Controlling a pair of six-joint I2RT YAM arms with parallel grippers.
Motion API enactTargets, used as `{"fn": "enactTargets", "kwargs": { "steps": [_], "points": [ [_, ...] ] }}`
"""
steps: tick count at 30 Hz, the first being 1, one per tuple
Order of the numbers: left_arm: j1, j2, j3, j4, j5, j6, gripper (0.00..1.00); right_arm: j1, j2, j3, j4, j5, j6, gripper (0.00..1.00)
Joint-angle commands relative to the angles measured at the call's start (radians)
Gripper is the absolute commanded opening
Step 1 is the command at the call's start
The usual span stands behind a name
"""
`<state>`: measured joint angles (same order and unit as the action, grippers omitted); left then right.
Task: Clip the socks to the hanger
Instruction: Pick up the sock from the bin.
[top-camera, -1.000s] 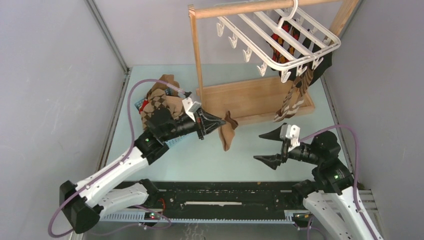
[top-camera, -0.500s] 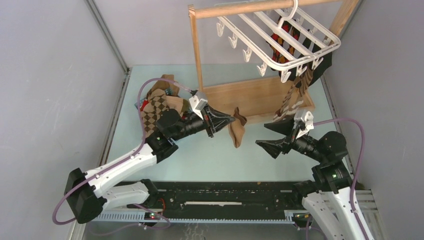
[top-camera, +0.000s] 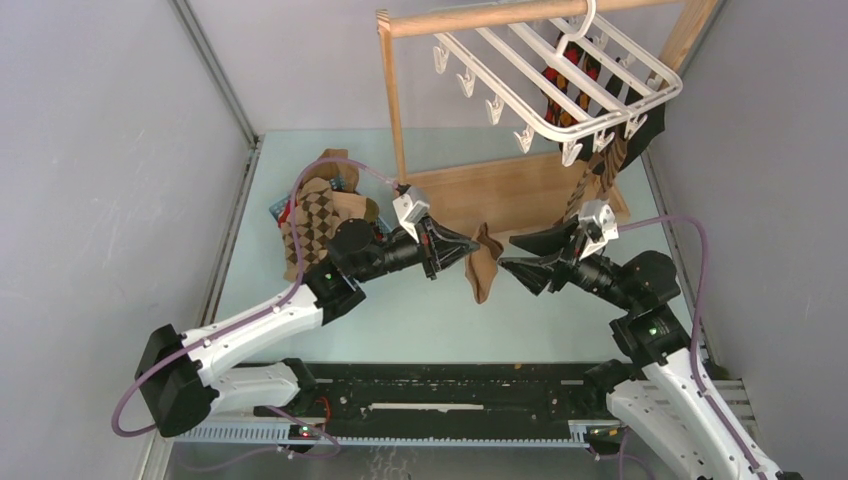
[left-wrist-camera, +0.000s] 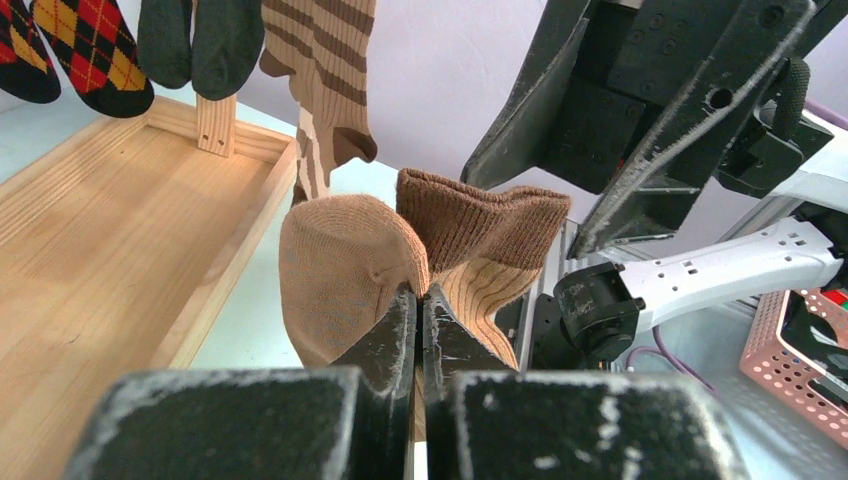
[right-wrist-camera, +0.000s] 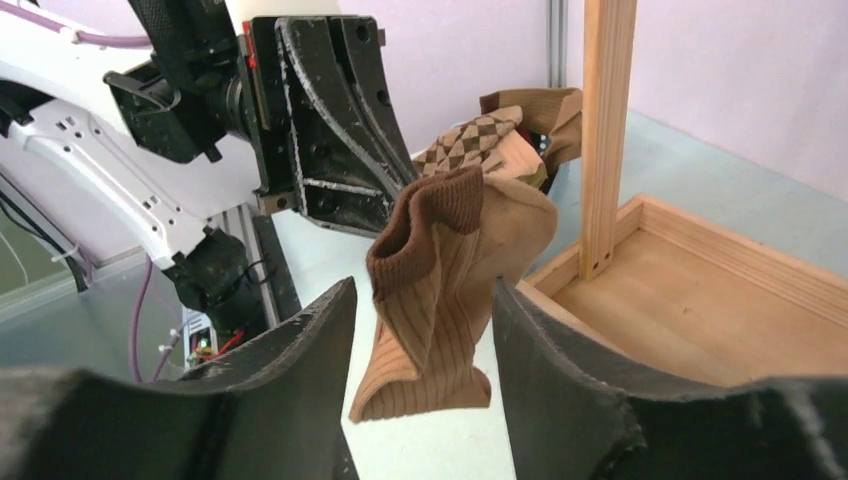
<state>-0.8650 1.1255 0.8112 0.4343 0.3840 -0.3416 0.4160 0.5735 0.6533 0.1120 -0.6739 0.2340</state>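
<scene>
My left gripper is shut on a plain tan sock with a brown cuff, holding it in the air in front of the wooden stand; the sock is in the middle of the left wrist view. My right gripper is open, its fingertips just to either side of the hanging sock, not touching it. The white hanger hangs from the rail at top right with striped, black and red argyle socks clipped on. More socks lie piled at the left.
The wooden rail stand has an upright post and a tray base just behind both grippers. A blue mesh basket sits under the sock pile. A pink basket shows in the left wrist view. Grey walls enclose the table.
My left gripper carried the tan sock to the right. My right gripper moved left and up until its open jaws flank the sock.
</scene>
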Motion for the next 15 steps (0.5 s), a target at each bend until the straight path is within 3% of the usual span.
{"fn": "enactTargets", "kwargs": {
  "steps": [1, 6, 8, 15],
  "points": [
    [-0.014, -0.007, 0.034, 0.055, -0.017, -0.015, 0.00, 0.023, 0.023, -0.001, 0.079, 0.071, 0.020, 0.52],
    [-0.016, -0.009, 0.033, 0.059, -0.018, -0.014, 0.00, 0.027, 0.033, 0.010, 0.074, 0.073, 0.016, 0.10],
    [-0.016, -0.009, 0.032, 0.062, -0.019, -0.016, 0.00, 0.027, 0.034, 0.015, 0.068, 0.072, 0.010, 0.00],
    [-0.016, -0.012, 0.027, 0.064, -0.037, -0.043, 0.00, 0.019, 0.029, 0.025, 0.069, 0.065, 0.012, 0.00]
  ]
}}
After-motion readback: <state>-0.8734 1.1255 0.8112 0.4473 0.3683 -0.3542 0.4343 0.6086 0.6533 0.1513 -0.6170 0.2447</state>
